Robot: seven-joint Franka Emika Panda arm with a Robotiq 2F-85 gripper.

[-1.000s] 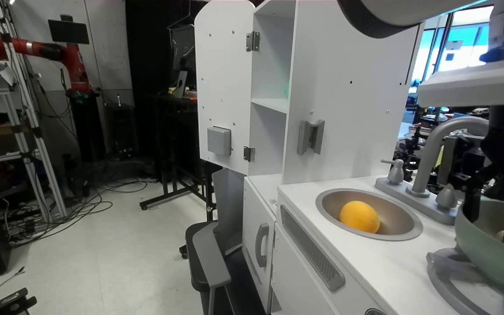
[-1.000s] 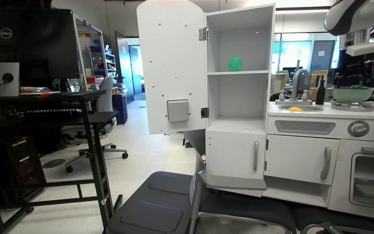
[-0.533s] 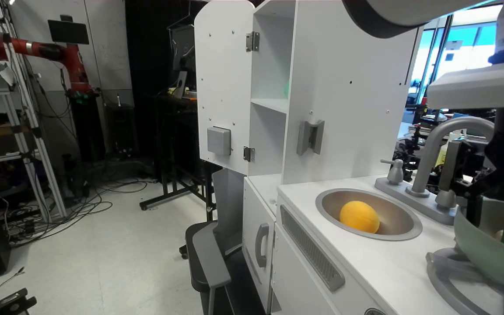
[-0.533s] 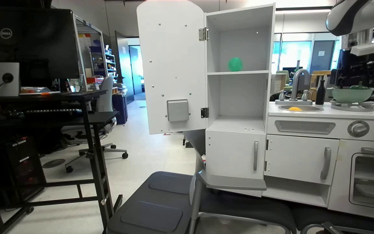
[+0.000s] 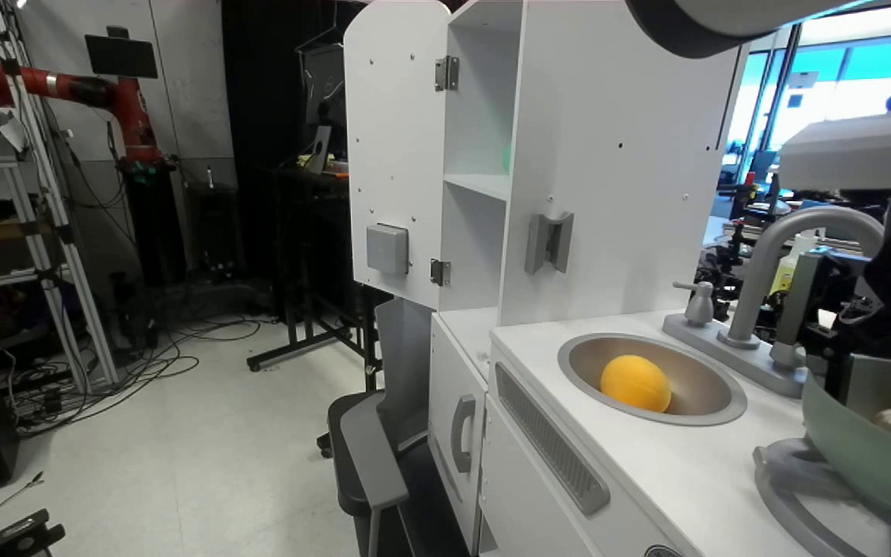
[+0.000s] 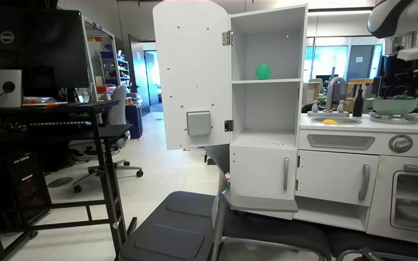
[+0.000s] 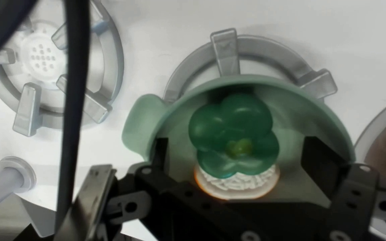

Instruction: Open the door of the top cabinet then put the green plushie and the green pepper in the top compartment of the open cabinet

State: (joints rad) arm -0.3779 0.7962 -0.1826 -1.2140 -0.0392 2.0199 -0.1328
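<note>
A tall white toy cupboard (image 6: pixel 267 105) stands in both exterior views, and next to it runs a white kitchen counter (image 5: pixel 677 456). The cupboard's top door (image 6: pixel 194 72) is swung wide out to the side, baring both shelf spaces. A robot arm (image 6: pixel 397 18) reaches in above the stove part of the counter. The upper of the two spaces is the top compartment (image 6: pixel 267 47), white inside. A round sink (image 5: pixel 697 387) is set into the counter close to the cupboard. Further along, a pale green bowl (image 6: pixel 394 107) with a stubby handle (image 7: pixel 142 125) sits on a grey burner (image 7: pixel 263 45). Over the bowl is the gripper (image 7: pixel 236 147), pointing down, its jaws spread wide and holding nothing. In the wrist view one finger (image 7: pixel 161 152) shows on each side of the bowl's inside; whether either touches the bowl, I cannot tell. Between the fingers, with a gap on both sides, the green pepper (image 7: pixel 233 130) lies in the bowl, its stem toward the wrist camera. An orange ball (image 5: pixel 636 384) rests in the sink. The green plushie (image 6: pixel 263 71), round in shape, sits on the floor of the top compartment. Partly hidden behind the pepper in the wrist view is a small round piece (image 7: pixel 240 184) with a grainy white top and orange edge.
</note>
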